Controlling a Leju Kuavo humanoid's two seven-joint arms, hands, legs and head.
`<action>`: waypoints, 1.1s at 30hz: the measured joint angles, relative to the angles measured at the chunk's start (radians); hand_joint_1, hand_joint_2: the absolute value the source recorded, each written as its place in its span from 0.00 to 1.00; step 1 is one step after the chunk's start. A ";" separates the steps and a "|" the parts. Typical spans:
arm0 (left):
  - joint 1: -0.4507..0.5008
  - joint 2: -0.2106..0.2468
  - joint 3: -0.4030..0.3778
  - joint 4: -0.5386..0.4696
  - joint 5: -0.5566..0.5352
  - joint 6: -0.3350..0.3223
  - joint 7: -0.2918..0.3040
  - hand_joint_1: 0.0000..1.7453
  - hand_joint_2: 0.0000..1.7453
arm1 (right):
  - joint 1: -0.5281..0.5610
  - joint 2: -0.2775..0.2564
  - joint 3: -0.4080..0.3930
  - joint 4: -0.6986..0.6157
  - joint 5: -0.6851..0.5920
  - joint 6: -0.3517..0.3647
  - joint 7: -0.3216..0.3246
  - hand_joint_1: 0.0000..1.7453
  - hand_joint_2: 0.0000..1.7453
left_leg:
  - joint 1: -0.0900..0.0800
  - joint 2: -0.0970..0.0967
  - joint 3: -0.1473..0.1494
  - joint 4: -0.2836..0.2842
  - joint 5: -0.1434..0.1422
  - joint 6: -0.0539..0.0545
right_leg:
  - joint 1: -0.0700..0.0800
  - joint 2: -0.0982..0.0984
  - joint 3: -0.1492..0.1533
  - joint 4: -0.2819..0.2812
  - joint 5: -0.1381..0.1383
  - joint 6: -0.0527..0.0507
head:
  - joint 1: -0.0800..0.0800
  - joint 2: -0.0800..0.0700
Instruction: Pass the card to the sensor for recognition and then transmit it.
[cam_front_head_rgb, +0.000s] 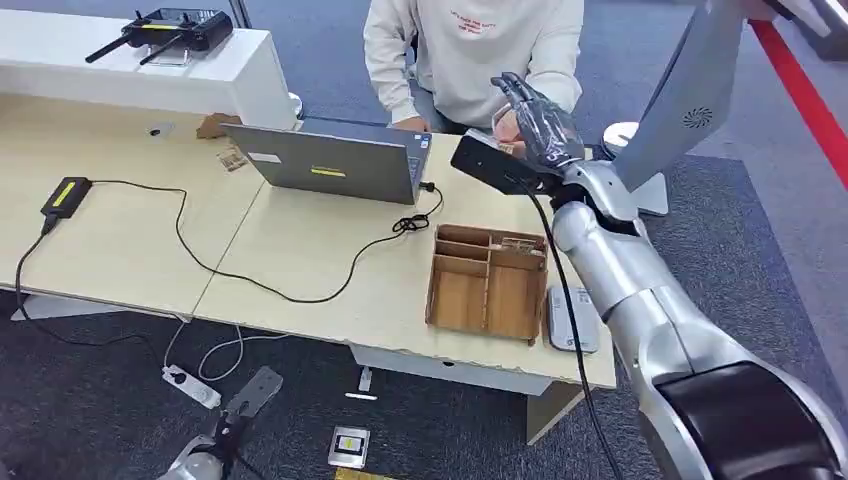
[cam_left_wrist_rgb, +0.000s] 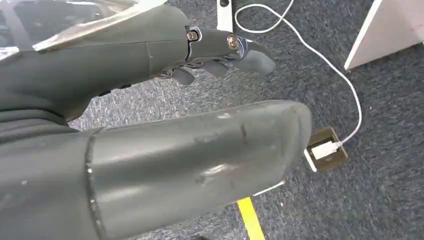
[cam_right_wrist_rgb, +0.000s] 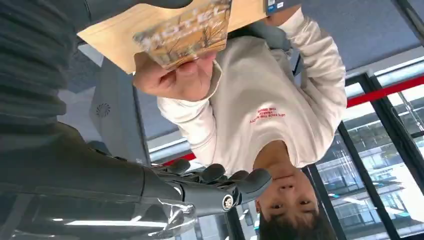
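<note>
The card (cam_right_wrist_rgb: 184, 31), printed in yellow-brown, is pinched by the hand (cam_right_wrist_rgb: 172, 75) of a person in a cream sweatshirt (cam_front_head_rgb: 480, 50) seated behind the desk. My right hand (cam_front_head_rgb: 535, 120) is raised over the desk's far edge in front of that person, fingers (cam_right_wrist_rgb: 215, 185) spread and well apart from the thumb, gripping nothing. In the head view my hand partly hides the card. A flat grey-white sensor pad (cam_front_head_rgb: 573, 320) lies on the desk by its right edge. My left hand (cam_left_wrist_rgb: 215, 55) hangs below the desk over the carpet, holding nothing.
A wooden compartment tray (cam_front_head_rgb: 488, 282) sits left of the sensor pad. A grey laptop (cam_front_head_rgb: 335, 160) with a black cable stands mid-desk, and a black box (cam_front_head_rgb: 65, 195) lies far left. A floor socket (cam_left_wrist_rgb: 325, 150) and white cable lie on the carpet.
</note>
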 joint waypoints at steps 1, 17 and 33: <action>-0.001 0.005 -0.004 -0.004 0.005 0.006 0.003 0.00 0.00 | 0.000 0.000 0.000 0.001 0.004 -0.001 0.005 0.00 1.00 | 0.000 0.000 0.000 0.000 0.000 0.000 | 0.000 0.000 0.000 0.000 0.000 0.000 | 0.000 0.000; 0.002 0.035 -0.061 -0.045 0.039 0.058 0.037 0.00 0.00 | 0.000 -0.026 0.000 0.018 0.010 -0.018 0.030 1.00 1.00 | 0.000 0.000 0.000 0.000 0.000 0.000 | 0.000 0.000 0.000 0.000 0.000 0.000 | 0.000 0.000; 0.003 0.016 -0.082 -0.016 0.036 0.087 0.040 0.00 0.00 | 0.014 -0.074 0.000 0.018 0.011 -0.021 0.031 1.00 1.00 | 0.000 0.000 0.000 0.000 0.000 0.000 | 0.000 0.000 0.000 0.000 0.000 0.000 | 0.000 0.000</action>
